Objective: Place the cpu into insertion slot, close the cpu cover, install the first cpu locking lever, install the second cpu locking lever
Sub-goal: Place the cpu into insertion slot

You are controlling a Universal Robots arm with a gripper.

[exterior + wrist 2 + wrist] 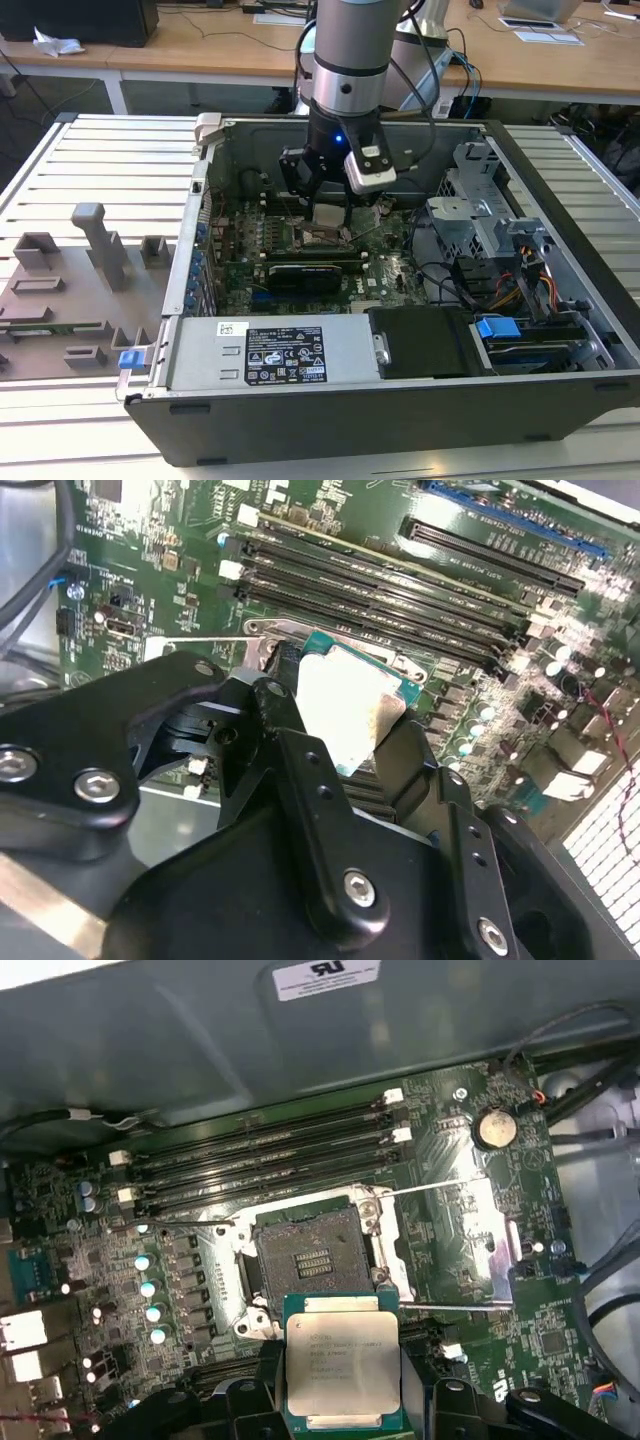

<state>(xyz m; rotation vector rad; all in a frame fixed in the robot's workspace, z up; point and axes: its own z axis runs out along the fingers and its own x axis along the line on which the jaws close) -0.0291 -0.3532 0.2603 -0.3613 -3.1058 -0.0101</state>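
Observation:
My gripper hangs inside the open computer case, shut on the cpu, a flat square chip with a silver-tan top. In both wrist views the black fingers clamp the chip's two opposite edges. The chip hovers just beside and above the insertion slot, a dark square socket that stands bare. The cpu cover, a silvery frame, lies flipped open on the right side of the socket. Two thin wire levers stick out along the cover's edges, unlatched.
Black memory slots run beside the socket. In the exterior view a labelled power supply box fills the case's front, with a drive cage and cables at the right. A grey fixture plate with blocks lies left of the case.

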